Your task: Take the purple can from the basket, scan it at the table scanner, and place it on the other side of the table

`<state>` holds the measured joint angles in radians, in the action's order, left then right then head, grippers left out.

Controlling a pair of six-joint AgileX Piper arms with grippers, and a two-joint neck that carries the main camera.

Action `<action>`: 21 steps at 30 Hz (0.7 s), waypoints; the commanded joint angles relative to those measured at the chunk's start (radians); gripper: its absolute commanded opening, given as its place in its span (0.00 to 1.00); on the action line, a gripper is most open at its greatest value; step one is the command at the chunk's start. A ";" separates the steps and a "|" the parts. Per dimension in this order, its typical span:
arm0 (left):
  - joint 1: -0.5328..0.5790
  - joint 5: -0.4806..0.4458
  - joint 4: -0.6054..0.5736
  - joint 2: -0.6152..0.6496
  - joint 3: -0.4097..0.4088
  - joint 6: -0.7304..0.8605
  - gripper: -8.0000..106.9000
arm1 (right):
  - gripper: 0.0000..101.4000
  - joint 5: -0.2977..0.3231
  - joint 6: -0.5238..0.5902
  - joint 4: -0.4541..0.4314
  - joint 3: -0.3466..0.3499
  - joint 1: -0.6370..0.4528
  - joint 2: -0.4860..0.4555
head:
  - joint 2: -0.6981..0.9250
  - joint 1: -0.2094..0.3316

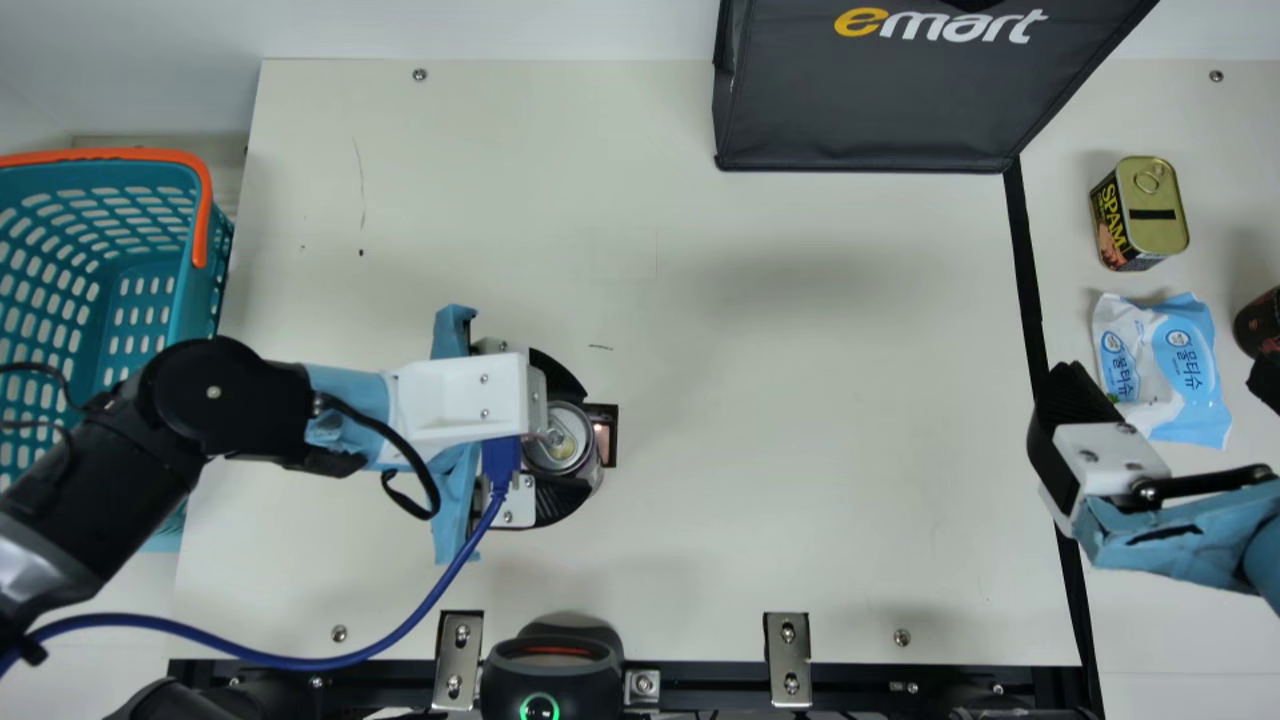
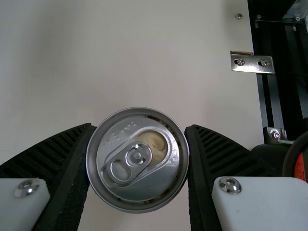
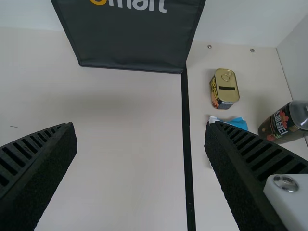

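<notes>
OK so the purple can (image 1: 558, 440) is in the left gripper (image 1: 588, 442), standing upright over the left half of the table (image 1: 800, 400), lid up. In the left wrist view both ribbed fingers press on its sides, one each side, so they're only parted by the can's width. Can't tell if its base touches the table or not.

Scanner (image 1: 550, 670) is the small dark window in the table, light on, right beside the can. Teal basket (image 1: 197, 300) with the orange handle is over at the left, partly under the left arm (image 1: 110, 480).

Right gripper (image 1: 1165, 375) is hanging over the right side with its fingers spread wide and nothing between them. Past the black strip (image 1: 1025, 265) there's a meat tin (image 1: 1155, 215), a pack of wipes (image 1: 1180, 345) just beside it, and a dark bottle (image 3: 281, 122). Big black bag (image 1: 870, 100) sits at the far edge.
</notes>
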<state>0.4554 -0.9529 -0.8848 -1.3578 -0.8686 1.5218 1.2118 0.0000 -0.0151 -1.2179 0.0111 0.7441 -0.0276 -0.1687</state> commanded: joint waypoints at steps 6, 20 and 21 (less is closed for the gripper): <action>-0.003 -0.003 -0.005 -0.003 0.005 0.011 0.55 | 0.94 0.000 0.000 0.000 0.000 0.000 0.000 | 0.000 0.030; -0.007 -0.003 -0.019 0.010 0.016 0.006 0.85 | 0.94 0.000 0.000 0.000 0.000 0.000 0.000 | 0.000 0.030; -0.006 0.000 -0.019 0.015 0.015 -0.006 0.85 | 0.94 0.000 0.000 0.000 0.000 0.000 0.000 | 0.000 0.030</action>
<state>0.4497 -0.9556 -0.9037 -1.3462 -0.8523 1.5301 1.2118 0.0000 -0.0151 -1.2179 0.0111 0.7441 -0.0276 -0.1687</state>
